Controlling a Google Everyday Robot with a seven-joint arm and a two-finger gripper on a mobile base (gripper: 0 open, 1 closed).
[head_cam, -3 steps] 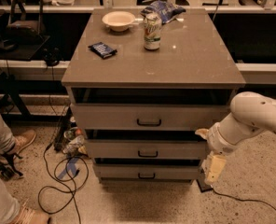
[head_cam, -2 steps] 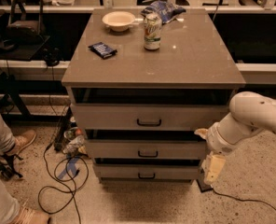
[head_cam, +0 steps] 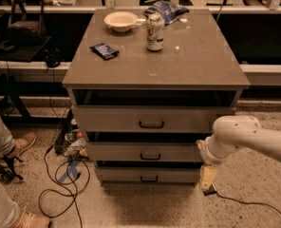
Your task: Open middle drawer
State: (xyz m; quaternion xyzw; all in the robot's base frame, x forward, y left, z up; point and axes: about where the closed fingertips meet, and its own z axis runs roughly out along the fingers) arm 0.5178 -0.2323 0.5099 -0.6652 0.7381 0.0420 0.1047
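Arm low by the cabinet's right side, middle drawer untouched
Camera view: the gripper (head_cam: 208, 180) hangs near the floor, just beside the lower right corner of the cabinet (head_cam: 154, 75) and apart from the middle drawer (head_cam: 117, 152), which sits between the top drawer (head_cam: 107, 120) and the bottom drawer (head_cam: 121, 175); its grip is released; a can (head_cam: 155, 31) and a bowl (head_cam: 121, 20) stand on top

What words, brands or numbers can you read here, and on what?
Can: label too blurred to read.
Dark wrapper: print too blurred.
Blue bag: nothing readable.
Middle drawer, and hand hanging low at right: no text.
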